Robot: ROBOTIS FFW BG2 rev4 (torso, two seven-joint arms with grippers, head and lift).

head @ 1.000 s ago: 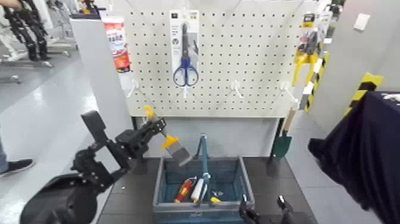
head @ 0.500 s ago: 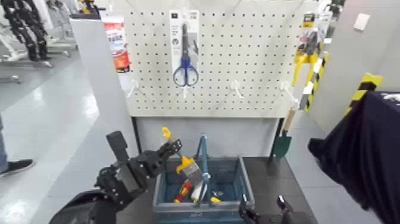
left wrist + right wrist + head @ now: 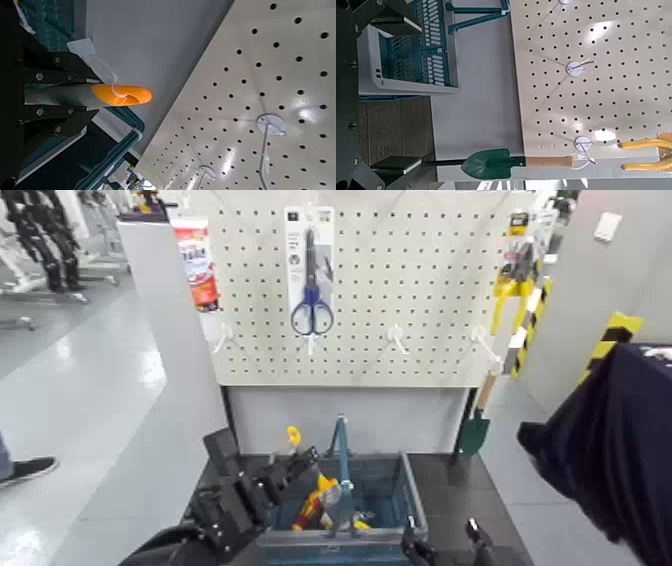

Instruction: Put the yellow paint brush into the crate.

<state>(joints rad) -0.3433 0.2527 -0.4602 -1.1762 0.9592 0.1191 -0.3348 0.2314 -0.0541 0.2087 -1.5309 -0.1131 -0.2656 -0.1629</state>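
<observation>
Head view: your left gripper (image 3: 306,459) is clamped round the handle of the yellow paint brush (image 3: 294,436), over the 10 o'clock side of the crate (image 3: 417,502). Yellow tip points to 11, bristle end to 5, down into the crate; likely gripped high so the head goes in first. Upright handle bar (image 3: 344,458) stands at 3 o'clock of the brush; you could snag it on release. Your right gripper (image 3: 447,535) waits at 5 o'clock of the crate, fingers spread, empty.

Left wrist view: slim handle sits between your jaws, tip jutting clear, white tag (image 3: 82,48) attached.

Right wrist view: trowel (image 3: 492,164) hangs ungripped, outside your task.
</observation>
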